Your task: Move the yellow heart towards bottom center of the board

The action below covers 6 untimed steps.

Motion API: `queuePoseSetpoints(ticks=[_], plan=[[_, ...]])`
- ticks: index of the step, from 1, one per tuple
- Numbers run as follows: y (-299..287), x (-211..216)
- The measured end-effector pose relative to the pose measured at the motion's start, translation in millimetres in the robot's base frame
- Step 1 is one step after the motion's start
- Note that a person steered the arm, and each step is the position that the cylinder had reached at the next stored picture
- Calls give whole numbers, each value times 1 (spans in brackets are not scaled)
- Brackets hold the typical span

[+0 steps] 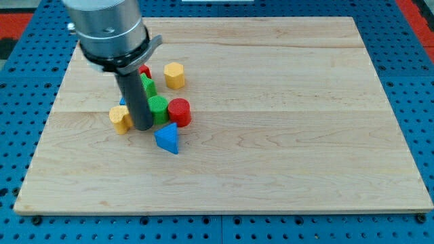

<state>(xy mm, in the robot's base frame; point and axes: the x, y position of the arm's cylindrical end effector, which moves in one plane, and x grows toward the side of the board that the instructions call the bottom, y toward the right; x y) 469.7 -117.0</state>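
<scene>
The yellow heart [120, 118] lies at the view's left on the wooden board [285, 135], partly hidden by the rod. My tip [143, 127] rests on the board just right of the heart, touching or nearly touching it. A green round block [159, 108] sits right behind the rod. A red cylinder [180, 112] stands to its right. A blue triangular block [167, 139] lies just below and right of my tip.
A yellow hexagonal block [175, 74] sits above the cluster. A second green block [148, 86] and a red block [144, 71] peek out behind the rod. A sliver of a blue block [123, 102] shows left of the rod. The arm's metal body [108, 30] hangs over the top left.
</scene>
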Motion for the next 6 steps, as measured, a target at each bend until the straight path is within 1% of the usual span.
queuePoseSetpoints(ticks=[2, 4, 5, 6], plan=[[19, -5], [23, -7], [27, -18], [35, -48]])
